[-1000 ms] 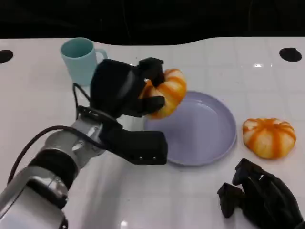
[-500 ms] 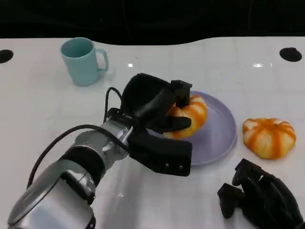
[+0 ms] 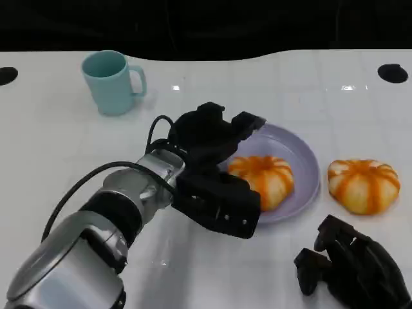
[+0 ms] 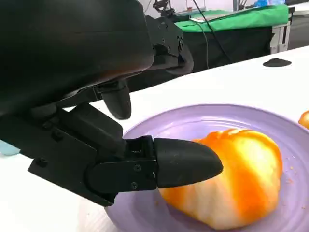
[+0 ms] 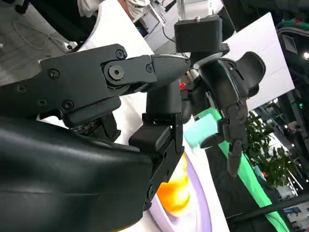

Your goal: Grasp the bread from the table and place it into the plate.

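One bread [image 3: 262, 179] lies in the purple plate [image 3: 302, 154].
Left hand [image 3: 215, 136] released, fingers spread just left of it; right hand [image 3: 351, 264] clenched, near right on worktop [image 3: 51, 141].

Two bread rolls, orange and white: one bread [image 3: 264, 179] lying in the plate just beyond the left hand's [image 3: 215, 138] spread fingers; a second roll [image 3: 364, 185] on the worktop [image 3: 51, 148], just past the right hand [image 3: 351, 267]. One lilac plate [image 3: 302, 161], beside the left hand. One pale teal mug [image 3: 111, 82], well apart from both hands, on the left hand's side. Two black hands, one per silver forearm. Two black round marks [image 3: 393, 73] near the worktop's far corners.
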